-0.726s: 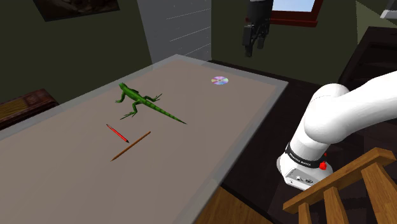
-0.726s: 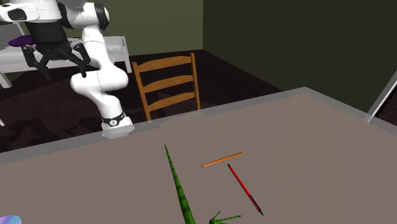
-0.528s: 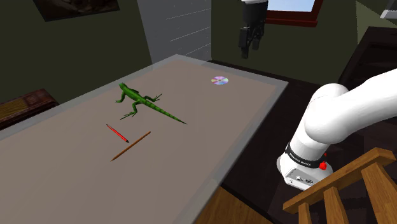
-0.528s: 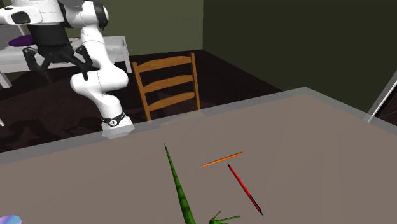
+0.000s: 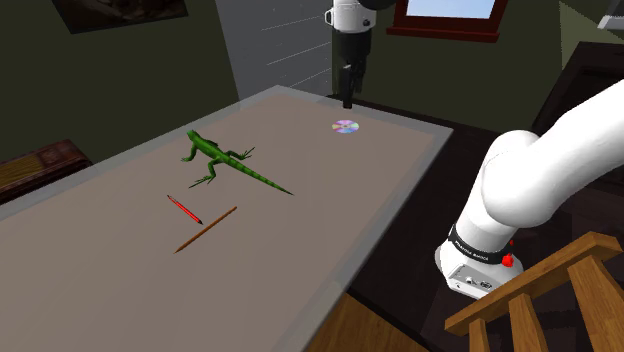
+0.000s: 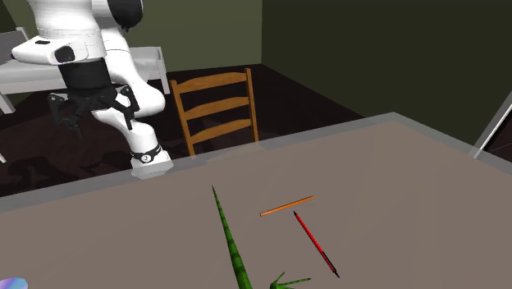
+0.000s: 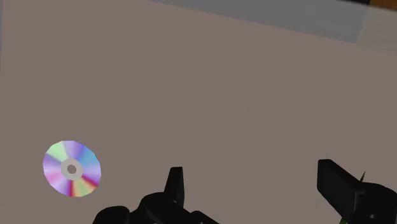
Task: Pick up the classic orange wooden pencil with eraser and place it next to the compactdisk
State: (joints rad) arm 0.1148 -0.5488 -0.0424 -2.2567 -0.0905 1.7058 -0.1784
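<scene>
The orange pencil [image 5: 206, 229] [image 6: 287, 206] lies flat near the middle of the grey-brown table [image 5: 90, 270], its tip close to a red pen [image 5: 184, 209] [image 6: 316, 243]. The rainbow compact disc [image 5: 345, 127] [image 7: 71, 168] lies flat near the table's far end; a sliver of the disc [image 6: 10, 284] shows in the second exterior view. My gripper [image 5: 347, 88] [image 6: 92, 116] [image 7: 254, 188] hangs in the air just above and beyond the disc, far from the pencil. It points down at bare table beside the disc. It is open, with nothing between its fingers [image 7: 176, 184].
A green toy lizard [image 5: 232, 162] [image 6: 232, 246] sprawls between the disc and the pencil. A wooden chair [image 6: 215, 111] stands at the table's side by the arm's base [image 6: 149, 162]. The chair's slatted back sits at the shoulder view's lower right.
The hand has swung toward the shoulder view's left and lower, from beside the window to just above the disc. Pencil, pen and lizard lie as before.
</scene>
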